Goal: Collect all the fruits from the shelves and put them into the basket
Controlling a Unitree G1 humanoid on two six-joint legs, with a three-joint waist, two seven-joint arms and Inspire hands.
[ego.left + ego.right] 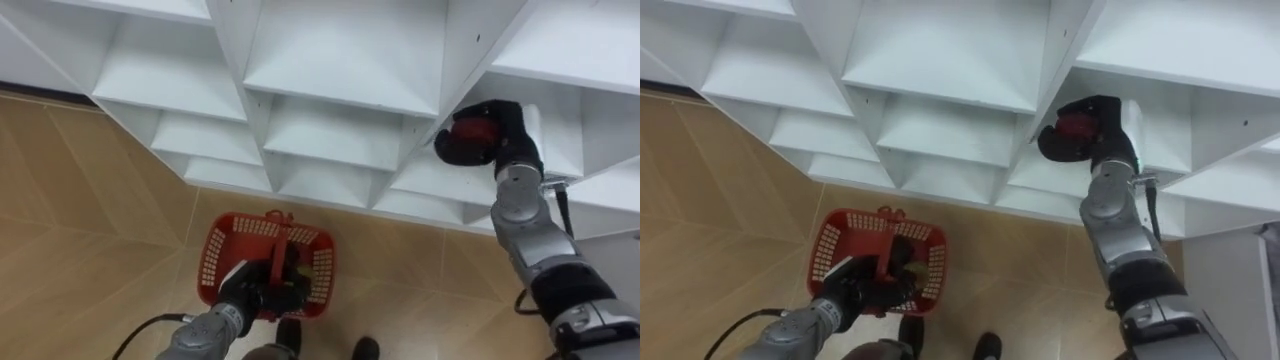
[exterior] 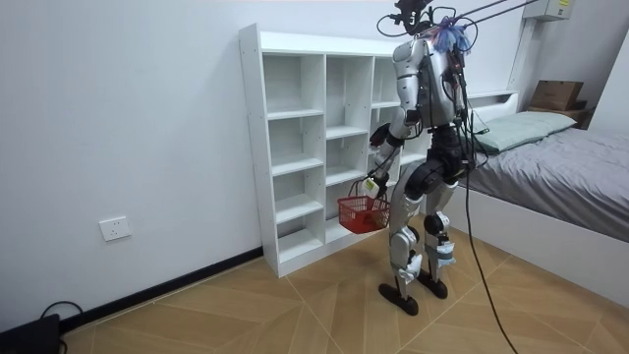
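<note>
At the closet: the robot stands upright, close before the white open-shelved closet (image 1: 330,60), with one arm low and the other raised to the shelves.
Right hand: the right hand (image 1: 503,128) is up at the mouth of a compartment on the robot's right, with its dark fingers curled round a red fruit (image 1: 468,138).
Left hand: the left hand (image 1: 243,297) is low by the robot's legs, closed on the handle (image 1: 281,245) of a red basket (image 1: 213,255) that hangs well above the floor (image 1: 90,200).
Fruit now: in the right hand's grasp at the shelf edge, above the basket and well apart from it.
Done so far: by my reckoning this fruit has been taken up off its shelf. Something dark shows inside the basket near the handle, but I cannot tell whether it is fruit or the hand itself.
Left to do: bring the fruit down and let it go in the basket. The other compartments in sight look bare, so little may remain.
Closet: smooth white board with flat, square-edged shelves and small peg holes in the uprights.
Basket: red plastic lattice, oblong with rounded corners, under a stiff arched handle.
Fruit: small and round with plain red skin, likely firm enough for a snug grip.
Floor: tan wood laid in a herringbone pattern.
</note>
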